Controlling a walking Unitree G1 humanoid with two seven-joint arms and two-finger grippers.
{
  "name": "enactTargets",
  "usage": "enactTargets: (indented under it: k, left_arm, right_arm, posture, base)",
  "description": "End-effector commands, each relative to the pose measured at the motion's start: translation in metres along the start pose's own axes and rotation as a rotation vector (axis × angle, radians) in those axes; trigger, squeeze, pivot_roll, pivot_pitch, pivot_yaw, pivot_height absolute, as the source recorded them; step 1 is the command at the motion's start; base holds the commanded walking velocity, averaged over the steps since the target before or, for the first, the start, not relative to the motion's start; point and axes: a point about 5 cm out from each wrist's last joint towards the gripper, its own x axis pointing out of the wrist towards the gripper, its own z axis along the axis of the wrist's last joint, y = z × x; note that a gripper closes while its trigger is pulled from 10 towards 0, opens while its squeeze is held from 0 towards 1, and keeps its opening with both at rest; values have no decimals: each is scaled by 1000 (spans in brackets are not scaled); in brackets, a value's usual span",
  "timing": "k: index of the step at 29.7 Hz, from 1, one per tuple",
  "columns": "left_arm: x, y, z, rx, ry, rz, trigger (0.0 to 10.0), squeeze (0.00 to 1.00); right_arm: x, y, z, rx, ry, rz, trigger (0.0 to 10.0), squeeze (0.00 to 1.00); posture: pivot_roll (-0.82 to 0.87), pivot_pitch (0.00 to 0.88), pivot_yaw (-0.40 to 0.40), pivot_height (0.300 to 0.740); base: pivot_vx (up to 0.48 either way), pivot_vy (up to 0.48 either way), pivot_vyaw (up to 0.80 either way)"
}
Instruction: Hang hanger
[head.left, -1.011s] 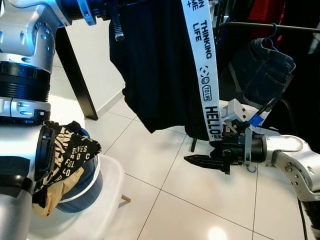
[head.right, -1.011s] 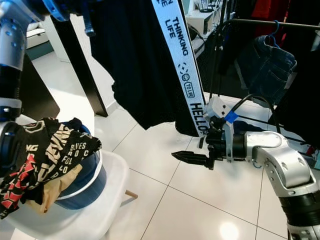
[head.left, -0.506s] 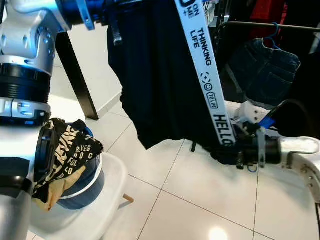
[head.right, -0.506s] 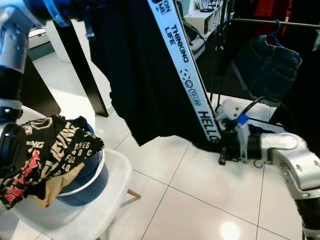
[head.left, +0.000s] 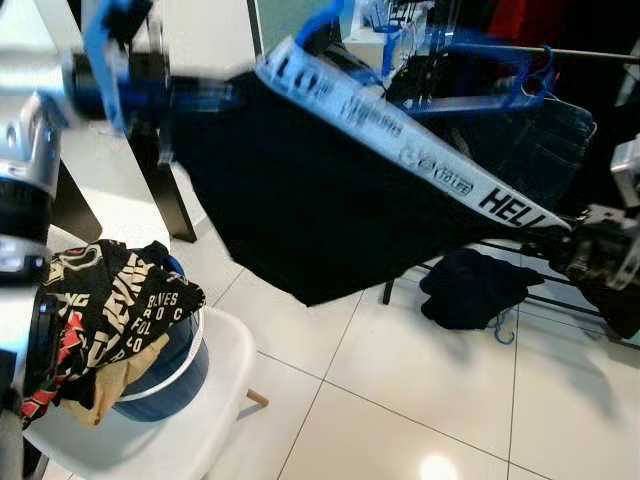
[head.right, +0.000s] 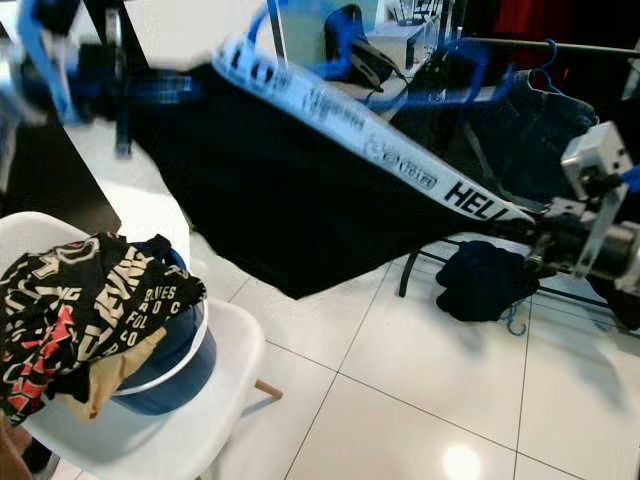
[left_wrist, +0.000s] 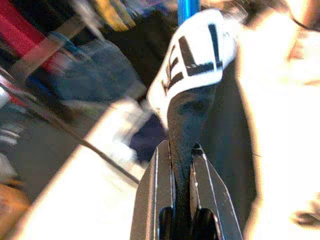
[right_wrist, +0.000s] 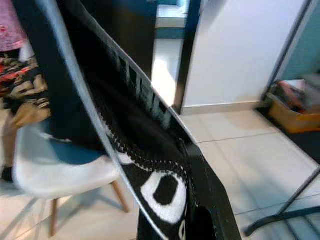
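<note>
A black garment (head.left: 330, 210) with a white lettered strap (head.left: 400, 145) is stretched at a slant, down to the right, between my two grippers. The left gripper (head.left: 160, 85), blurred at the upper left, is shut on one end; the left wrist view has black cloth (left_wrist: 184, 135) pinched between the fingers (left_wrist: 152, 200). At the right, my right gripper (head.left: 578, 245) is shut on the strap's lower end, with a finger (right_wrist: 212, 200) lying along the cloth. A blue hanger (head.left: 470, 100) sits in the garment's top, its hook (head.left: 325, 20) blurred. The clothes rail (head.left: 570, 54) runs behind at the upper right.
Jeans (head.left: 545, 135) hang from the rail on a blue hanger. A dark garment (head.left: 470, 285) lies on the tiles under the rail. At the lower left, a white chair (head.left: 215, 400) carries a blue bucket (head.left: 165, 375) and a pile of printed clothes (head.left: 110, 310).
The garment went from hanging straight down to being stretched sideways. My right gripper closed on the strap's end and rose to the right. The left gripper and hanger came lower into view.
</note>
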Motion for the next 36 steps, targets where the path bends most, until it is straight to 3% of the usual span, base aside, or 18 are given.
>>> enactTargets:
  k: [1, 2, 10, 21, 24, 26, 28, 31, 36]
  left_arm:
    - [-7, -3, 4, 4, 30, -37, 10000, 0]
    - [-6, -14, -3, -24, 59, -116, 10000, 0]
    - [-2, -23, -10, -36, 77, -148, 10000, 0]
    - [3, -18, -15, 30, 153, -56, 10000, 0]
    - [9, -16, -20, 64, 203, -11, 10000, 0]
    - [22, -19, -22, 92, 227, 3, 10000, 0]
    - [22, -19, -22, 92, 227, 3, 10000, 0]
    - [34, -29, -23, 105, 223, -58, 10000, 0]
    - [40, -42, -26, 110, 244, -152, 10000, 0]
  right_arm:
    - [-1, -2, 3, -15, -18, -20, 0, 0]
    - [-1, -3, 5, -19, -31, -22, 0, 0]
    - [2, -2, 10, -38, -49, 29, 0, 0]
    - [3, 2, 17, -43, -69, 80, 0, 0]
    - [6, 3, 27, -49, -110, 104, 0, 0]
    - [13, 2, 40, -53, -170, 133, 0, 0]
    - [13, 2, 40, -53, -170, 133, 0, 0]
    - [23, -1, 48, -70, -196, 137, 0, 0]
    - [33, -6, 53, -81, -210, 125, 0, 0]
  posture:
    - [-83, 0, 73, 740]
    - [-83, 0, 71, 740]
    - [-81, 0, 64, 740]
    - [-84, 0, 65, 740]
    - [-87, 0, 65, 740]
    - [-87, 0, 64, 740]
    - [-87, 0, 64, 740]
    - [-87, 0, 60, 740]
    - [-82, 0, 58, 740]
  base:
    - [0, 0, 0]
    - [0, 0, 0]
    - [0, 0, 0]
    - [0, 0, 0]
    - [0, 0, 0]
    - [0, 0, 0]
    - [0, 0, 0]
    - [0, 0, 0]
    - [0, 0, 0]
